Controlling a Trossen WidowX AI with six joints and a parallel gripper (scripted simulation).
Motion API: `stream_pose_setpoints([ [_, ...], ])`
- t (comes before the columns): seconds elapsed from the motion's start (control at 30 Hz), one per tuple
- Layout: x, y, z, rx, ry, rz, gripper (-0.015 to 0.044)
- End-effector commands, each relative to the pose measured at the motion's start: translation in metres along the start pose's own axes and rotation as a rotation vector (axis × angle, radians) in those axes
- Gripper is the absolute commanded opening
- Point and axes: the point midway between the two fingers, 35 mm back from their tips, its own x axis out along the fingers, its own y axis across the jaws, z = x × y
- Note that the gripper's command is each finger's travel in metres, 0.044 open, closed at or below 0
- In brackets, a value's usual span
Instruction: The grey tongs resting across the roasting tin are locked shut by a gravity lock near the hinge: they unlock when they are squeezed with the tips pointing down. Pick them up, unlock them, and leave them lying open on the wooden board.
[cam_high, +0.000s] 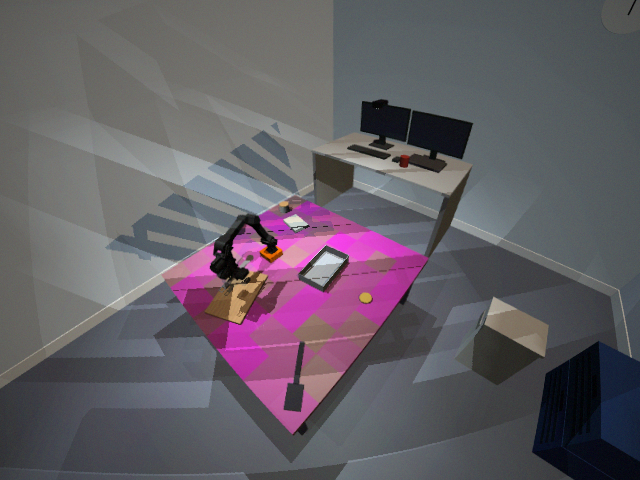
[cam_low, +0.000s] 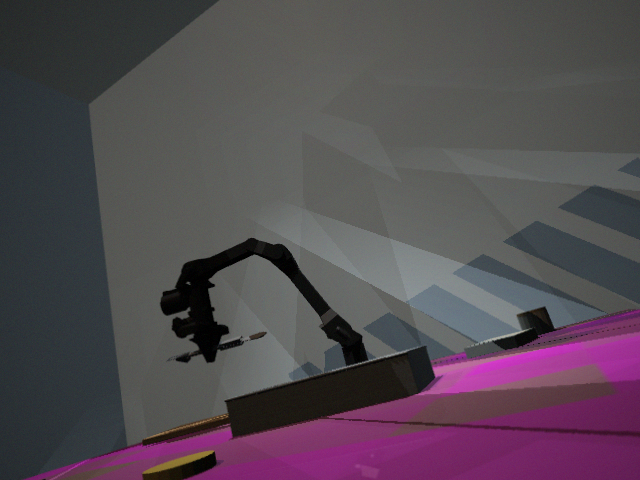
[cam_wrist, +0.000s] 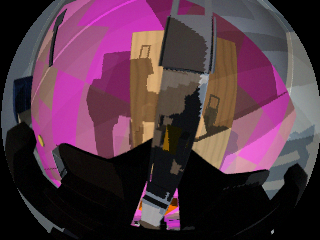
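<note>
Pinching the grey tongs (cam_low: 217, 346) near their middle, our end effector (cam_low: 208, 353) hangs in the air above the wooden board (cam_high: 236, 303), with the fingers pointing down. We see the tongs lying close to level in the exterior view, one end sticking out to each side of the end effector, clear of the board below. In the wrist view the tongs (cam_wrist: 175, 140) run away from us between the dark fingers, with the board (cam_wrist: 223, 120) behind them. We cannot tell whether the tongs' arms are spread or locked together. Our arm (cam_high: 242, 232) arches back to its orange base (cam_high: 270, 253) on the pink chequered table (cam_high: 330, 320). Further out sits the roasting tin (cam_high: 324, 267), well apart from the board, and beyond it a small yellow disc (cam_high: 366, 297)
</note>
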Motion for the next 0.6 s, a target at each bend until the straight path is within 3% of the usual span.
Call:
stream_pose_setpoints([
  [0.0, -0.001, -0.025, 0.003, -0.085, 0.000, 0.001, -0.0150],
  [0.57, -0.001, -0.040, 0.006, -0.131, -0.016, 0.002, -0.0150],
])
